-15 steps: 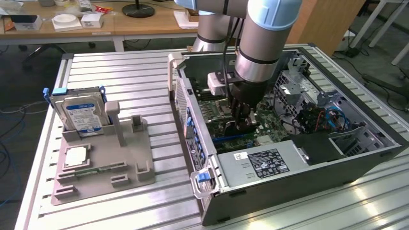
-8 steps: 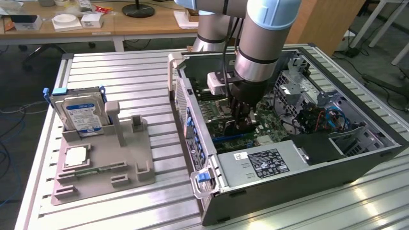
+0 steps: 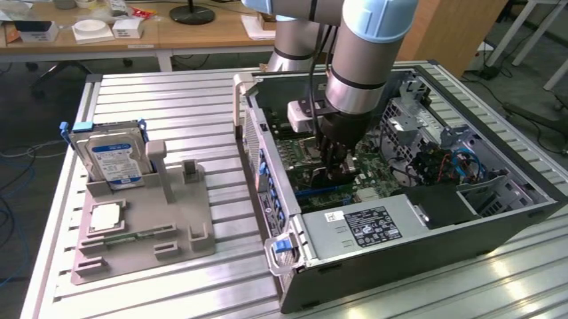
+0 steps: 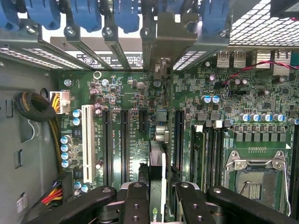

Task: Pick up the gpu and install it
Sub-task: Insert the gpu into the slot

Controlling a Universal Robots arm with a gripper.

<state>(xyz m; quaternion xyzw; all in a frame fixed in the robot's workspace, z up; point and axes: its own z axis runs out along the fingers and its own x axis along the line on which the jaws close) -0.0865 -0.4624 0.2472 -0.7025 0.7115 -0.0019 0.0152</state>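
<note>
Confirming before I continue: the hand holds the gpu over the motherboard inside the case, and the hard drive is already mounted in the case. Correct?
Not quite. The exterior view shows the hard drive upright in the grey holder outside the case, on the exterior view's left. The rest is right: the hand holds the gpu over the motherboard.

You'll see the hard drive (image 3: 111, 158) upright in its grey holder (image 3: 191, 232) — beside the open case (image 3: 426, 249) (motherboard (image 4: 117, 88) exposed).
</note>
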